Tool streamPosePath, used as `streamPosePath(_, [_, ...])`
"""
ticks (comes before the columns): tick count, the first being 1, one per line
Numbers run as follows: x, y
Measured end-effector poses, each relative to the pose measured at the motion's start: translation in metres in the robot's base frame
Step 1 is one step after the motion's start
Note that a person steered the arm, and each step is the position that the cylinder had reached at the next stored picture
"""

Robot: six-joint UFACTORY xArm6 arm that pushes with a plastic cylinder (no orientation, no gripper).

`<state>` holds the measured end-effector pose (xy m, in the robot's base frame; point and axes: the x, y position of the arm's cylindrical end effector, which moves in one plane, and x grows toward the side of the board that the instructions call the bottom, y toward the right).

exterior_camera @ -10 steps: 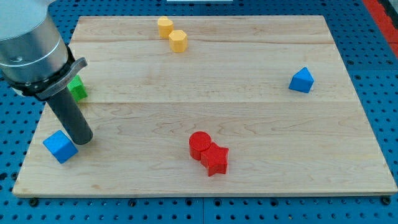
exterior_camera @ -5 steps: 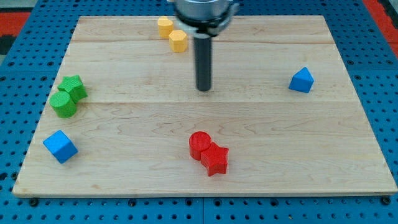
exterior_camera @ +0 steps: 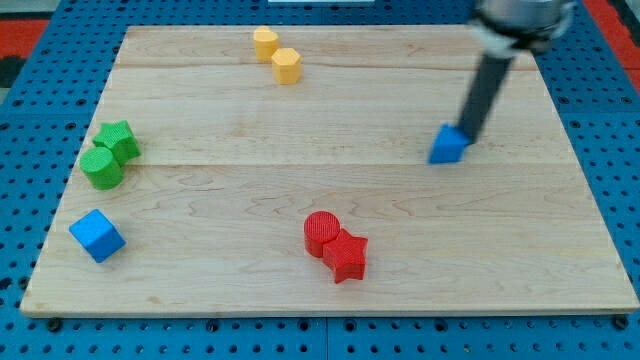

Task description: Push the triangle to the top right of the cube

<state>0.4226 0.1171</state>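
Observation:
The blue triangle point(exterior_camera: 449, 146) lies right of the board's middle. My tip point(exterior_camera: 467, 137) touches its upper right side, and the rod slants up toward the view's top right. The blue cube point(exterior_camera: 97, 236) sits far off at the lower left of the board. The triangle is to the right of the cube and higher in the view.
Two green blocks point(exterior_camera: 109, 154) sit together at the left edge, above the cube. Two yellow blocks point(exterior_camera: 277, 55) sit near the top edge. A red cylinder point(exterior_camera: 321, 231) and a red block point(exterior_camera: 346, 255) touch at the lower middle. The wooden board point(exterior_camera: 560, 260) lies on a blue pegboard.
My tip swept from the lower left by the cube, across the middle, to the triangle. The triangle has slid left and slightly down from its earlier spot near the right edge.

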Motion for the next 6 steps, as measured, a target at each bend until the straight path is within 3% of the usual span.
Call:
streamPosePath(1, [0.004,-0.14])
streamPosePath(2, [-0.004,-0.105])
streamPosePath(3, [-0.023,-0.005])
streamPosePath(4, [0.023,0.001])
streamPosePath(6, [0.041,-0.101])
